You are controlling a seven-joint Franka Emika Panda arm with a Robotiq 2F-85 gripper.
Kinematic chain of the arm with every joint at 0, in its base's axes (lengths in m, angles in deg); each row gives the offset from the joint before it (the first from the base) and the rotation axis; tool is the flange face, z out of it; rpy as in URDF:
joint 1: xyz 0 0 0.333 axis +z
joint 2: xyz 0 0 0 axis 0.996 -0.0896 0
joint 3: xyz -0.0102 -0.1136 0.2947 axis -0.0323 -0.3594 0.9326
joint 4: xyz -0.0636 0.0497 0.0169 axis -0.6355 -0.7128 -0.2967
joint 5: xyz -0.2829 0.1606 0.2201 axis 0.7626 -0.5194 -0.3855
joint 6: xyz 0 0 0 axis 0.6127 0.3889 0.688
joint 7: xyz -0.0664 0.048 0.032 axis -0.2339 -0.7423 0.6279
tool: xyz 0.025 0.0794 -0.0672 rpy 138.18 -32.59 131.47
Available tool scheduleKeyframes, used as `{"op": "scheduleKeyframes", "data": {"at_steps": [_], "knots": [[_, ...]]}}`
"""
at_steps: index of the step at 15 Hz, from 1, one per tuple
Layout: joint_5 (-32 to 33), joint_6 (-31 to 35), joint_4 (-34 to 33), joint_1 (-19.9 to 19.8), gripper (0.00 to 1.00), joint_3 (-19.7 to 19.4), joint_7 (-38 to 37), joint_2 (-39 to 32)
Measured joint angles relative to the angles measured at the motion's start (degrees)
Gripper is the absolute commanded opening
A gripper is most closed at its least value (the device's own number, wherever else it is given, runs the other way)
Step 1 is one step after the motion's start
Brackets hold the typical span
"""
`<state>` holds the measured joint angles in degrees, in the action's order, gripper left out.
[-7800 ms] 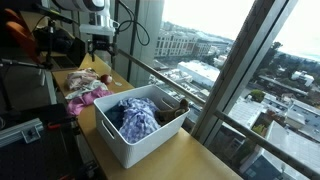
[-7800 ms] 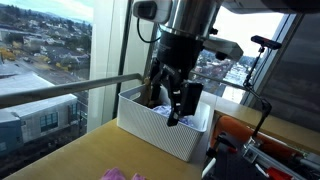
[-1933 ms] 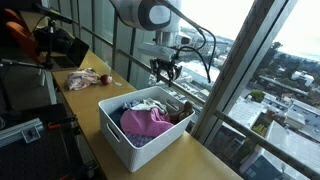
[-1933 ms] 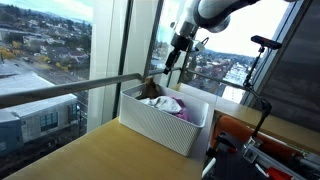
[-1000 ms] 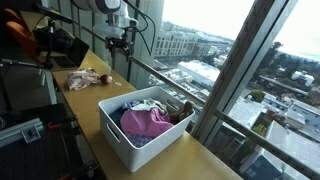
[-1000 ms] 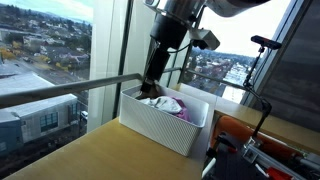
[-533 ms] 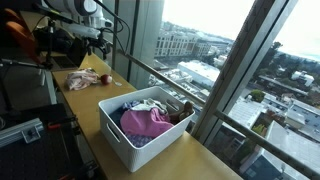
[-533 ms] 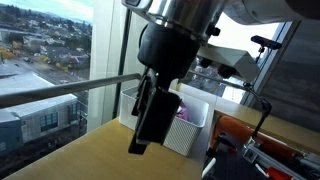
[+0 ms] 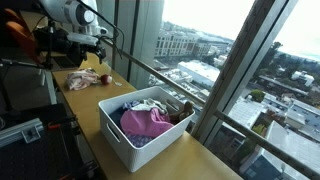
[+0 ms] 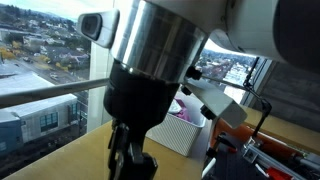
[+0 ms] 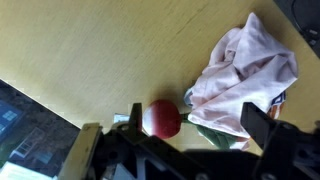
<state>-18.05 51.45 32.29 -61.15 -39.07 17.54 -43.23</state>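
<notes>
My gripper [image 9: 97,42] hangs open and empty over a small pile of clothes [image 9: 85,80] at the far end of the wooden table [image 9: 190,160]. In the wrist view the pile is a pale pink cloth [image 11: 245,65] with a round red item [image 11: 165,117] and a green piece [image 11: 215,135] beside it. The gripper [image 11: 198,125] straddles them from above, its fingers apart on either side, touching nothing. A white bin [image 9: 125,150] holding a magenta garment [image 9: 145,122] and other clothes stands nearer on the table. In an exterior view the arm [image 10: 170,70] fills most of the picture.
Tall windows with a metal railing [image 9: 190,85] run along the table's far side. Camera gear and stands [image 9: 25,45] crowd the near-left side. The white bin [image 10: 192,135] shows partly behind the arm, with a red device [image 10: 250,140] next to it.
The arm has swung away from above the white bin to the clothes pile at the table's end and has come down lower. The jaws have stayed open.
</notes>
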Motion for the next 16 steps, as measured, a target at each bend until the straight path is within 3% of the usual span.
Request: {"op": "scheduleKeyframes", "data": {"at_steps": [16], "knots": [[0.42, -3.91, -24.81, 4.38, 1.0, 0.04, 5.27, -24.61]]}}
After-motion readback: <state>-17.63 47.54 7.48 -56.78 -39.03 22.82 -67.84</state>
